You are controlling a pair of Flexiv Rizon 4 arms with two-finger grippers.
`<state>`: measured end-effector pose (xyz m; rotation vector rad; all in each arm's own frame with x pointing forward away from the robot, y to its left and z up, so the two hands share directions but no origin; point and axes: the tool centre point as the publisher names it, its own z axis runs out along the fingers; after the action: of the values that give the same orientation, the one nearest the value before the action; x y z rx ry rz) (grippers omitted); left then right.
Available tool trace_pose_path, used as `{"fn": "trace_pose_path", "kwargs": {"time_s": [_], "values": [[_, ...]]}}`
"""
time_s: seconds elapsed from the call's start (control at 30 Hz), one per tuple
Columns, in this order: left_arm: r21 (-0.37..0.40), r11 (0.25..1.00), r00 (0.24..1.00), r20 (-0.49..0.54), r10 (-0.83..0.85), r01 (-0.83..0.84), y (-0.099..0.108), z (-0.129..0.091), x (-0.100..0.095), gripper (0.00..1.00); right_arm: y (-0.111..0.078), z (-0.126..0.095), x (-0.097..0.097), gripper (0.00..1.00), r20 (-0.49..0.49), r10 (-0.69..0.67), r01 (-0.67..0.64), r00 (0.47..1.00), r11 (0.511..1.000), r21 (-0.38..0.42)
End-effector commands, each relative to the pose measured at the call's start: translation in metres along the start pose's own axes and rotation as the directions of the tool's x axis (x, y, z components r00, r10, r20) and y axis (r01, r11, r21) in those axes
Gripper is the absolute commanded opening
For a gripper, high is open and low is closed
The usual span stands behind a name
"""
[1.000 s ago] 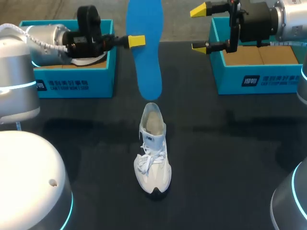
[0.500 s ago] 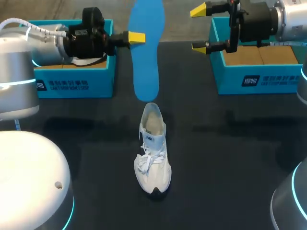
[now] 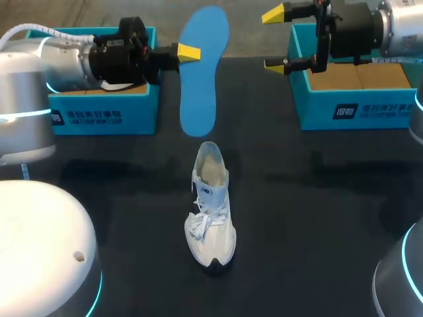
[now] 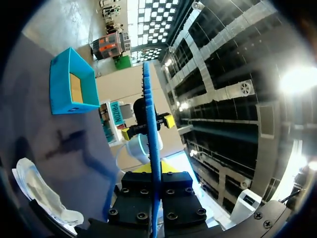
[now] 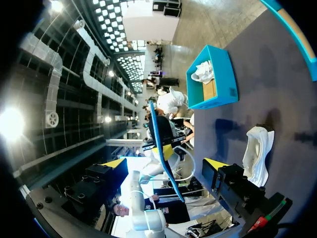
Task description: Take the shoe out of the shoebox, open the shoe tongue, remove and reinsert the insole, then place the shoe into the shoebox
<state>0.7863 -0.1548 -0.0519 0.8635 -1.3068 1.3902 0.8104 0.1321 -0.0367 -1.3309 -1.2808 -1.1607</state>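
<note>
A white shoe (image 3: 211,206) stands on the black table, toe towards the near edge, its tongue pulled open. Above and behind it hangs the blue insole (image 3: 201,76), tilted, with my left gripper (image 3: 188,53) shut on its edge. In the left wrist view the insole (image 4: 151,129) runs edge-on out from between my fingers, and the shoe (image 4: 42,198) lies off to the side below. My right gripper (image 3: 276,39) stands open and empty over the right shoebox (image 3: 357,105). From the right wrist view, the insole (image 5: 159,134) shows ahead of the right gripper (image 5: 166,166), with the shoe (image 5: 257,153) beside it.
The left teal shoebox (image 3: 99,115) stands at the back left with another white shoe (image 3: 125,84) inside. The right shoebox shows its brown cardboard floor. Both boxes flank the insole; the shoe stands in the middle of the dark tabletop.
My left arm has turned the insole: its top has swung to the right and its lower end a little to the left. The shoe and the right arm have stayed put.
</note>
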Motion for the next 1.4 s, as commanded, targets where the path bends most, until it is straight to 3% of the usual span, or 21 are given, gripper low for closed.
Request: {"fn": "trace_pose_path", "kwargs": {"time_s": [0.03,0.43,0.63,1.13,1.4], "values": [[0.017,0.999,0.999,0.005,-0.035,0.035,-0.002,0.001,-0.006,0.00,0.001,0.002,0.000,1.00,0.002,0.001,-0.001,1.000,1.000,0.001],[0.029,0.991,0.992,0.016,-0.127,0.127,-0.005,0.002,-0.014,0.00,-0.013,0.022,0.032,1.00,0.346,-0.077,0.086,0.935,0.996,-0.012],[0.031,0.984,0.984,0.027,-0.175,0.174,-0.006,0.002,-0.020,0.00,-0.019,0.028,0.048,1.00,0.424,-0.117,0.133,0.898,0.991,-0.007],[0.040,0.979,0.979,0.036,-0.201,0.200,-0.007,0.002,-0.026,0.00,-0.040,0.052,0.081,1.00,0.685,-0.197,0.235,0.701,0.971,0.038],[0.047,0.978,0.978,0.041,-0.205,0.203,-0.009,0.002,-0.028,0.00,-0.046,0.060,0.084,1.00,0.831,-0.164,0.246,0.531,0.969,0.034]]}}
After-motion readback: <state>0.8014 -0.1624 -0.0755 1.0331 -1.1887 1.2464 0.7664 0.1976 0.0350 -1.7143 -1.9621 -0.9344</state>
